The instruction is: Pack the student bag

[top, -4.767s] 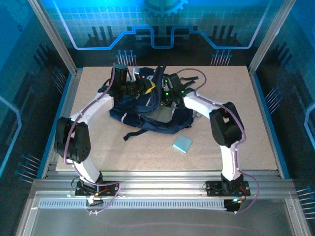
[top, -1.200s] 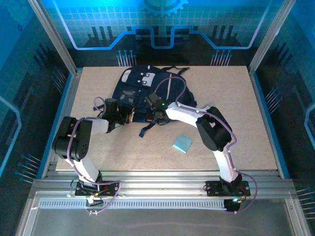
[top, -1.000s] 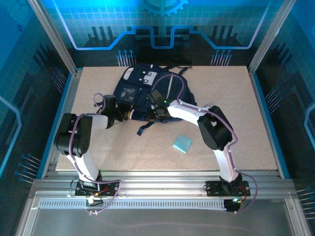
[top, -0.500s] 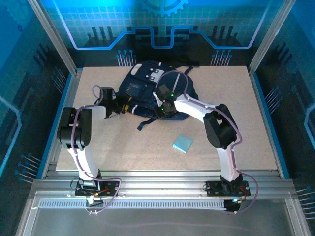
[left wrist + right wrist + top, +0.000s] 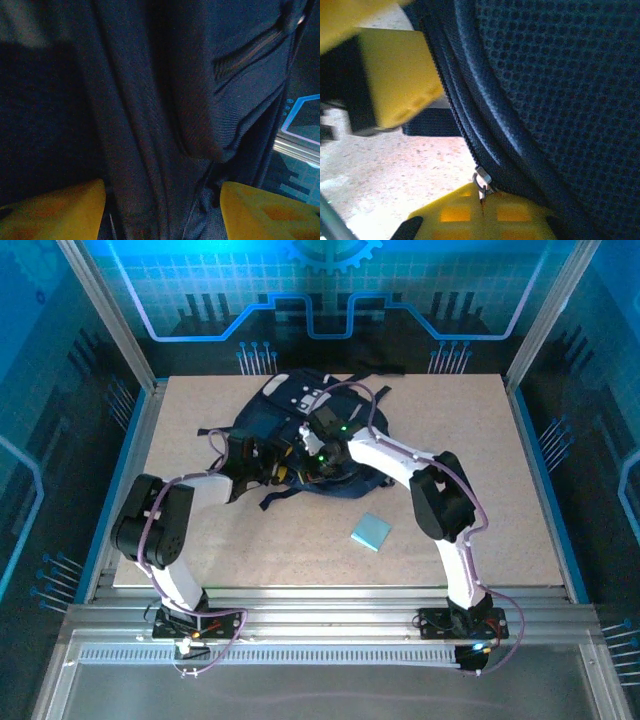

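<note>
Two hands work at the near edge of the bag (image 5: 275, 420), which lies far-centre on the tabletop (image 5: 480, 490), pale patches at its far end.

Right hand (image 5: 482, 212): pads pressed together, pinching the metal zip pull (image 5: 481, 180) at the foot of the zip track that curves beside the mesh panel.

Left hand (image 5: 162, 212): pads spread, with a fold of navy fabric between them that is not clamped. In the right wrist view one of its fingers (image 5: 395, 75) sits just beside the same track.

Blue pad (image 5: 371, 532): on bare tabletop near the bag, apart from it.

Judgement: the step in hand is closing the zip of the bag. Notes for doing it well:
- Clamp the left hand on fabric close beside the track before any pull. Unanchored, the whole bag will likely slide along.
- Draw the pull along the curve of the track, not straight away from it. Sideways load may jam the slider or slip the pull out of the pads.
- Keep the loose strap (image 5: 275, 498) clear of the teeth.
- Close far enough that the mouth no longer gapes.
</note>
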Action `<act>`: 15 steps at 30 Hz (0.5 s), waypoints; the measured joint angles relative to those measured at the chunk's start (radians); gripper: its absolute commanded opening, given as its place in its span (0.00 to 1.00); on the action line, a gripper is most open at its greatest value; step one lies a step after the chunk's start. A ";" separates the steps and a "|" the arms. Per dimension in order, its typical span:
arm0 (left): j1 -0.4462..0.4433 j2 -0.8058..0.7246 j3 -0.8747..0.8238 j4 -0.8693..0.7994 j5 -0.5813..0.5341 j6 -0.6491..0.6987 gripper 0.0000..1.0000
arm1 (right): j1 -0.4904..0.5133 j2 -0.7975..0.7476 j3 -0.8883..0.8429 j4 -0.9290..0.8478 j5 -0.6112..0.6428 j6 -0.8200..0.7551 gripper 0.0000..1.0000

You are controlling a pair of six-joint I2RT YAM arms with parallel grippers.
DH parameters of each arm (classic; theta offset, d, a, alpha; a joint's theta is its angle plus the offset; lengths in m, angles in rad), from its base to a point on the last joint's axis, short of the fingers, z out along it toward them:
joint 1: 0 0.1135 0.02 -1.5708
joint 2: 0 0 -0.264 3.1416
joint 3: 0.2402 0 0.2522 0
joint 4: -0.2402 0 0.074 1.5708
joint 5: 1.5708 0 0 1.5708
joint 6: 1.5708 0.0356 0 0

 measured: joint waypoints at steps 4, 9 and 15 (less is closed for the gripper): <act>-0.002 0.046 0.002 0.026 -0.021 -0.024 0.29 | 0.003 0.000 0.000 0.008 -0.021 0.019 0.00; -0.002 0.060 0.000 0.073 -0.029 -0.036 0.00 | 0.005 0.000 -0.010 0.017 -0.011 0.016 0.00; -0.006 0.058 -0.002 0.058 -0.013 -0.013 0.00 | 0.003 -0.038 -0.107 0.071 0.043 -0.014 0.00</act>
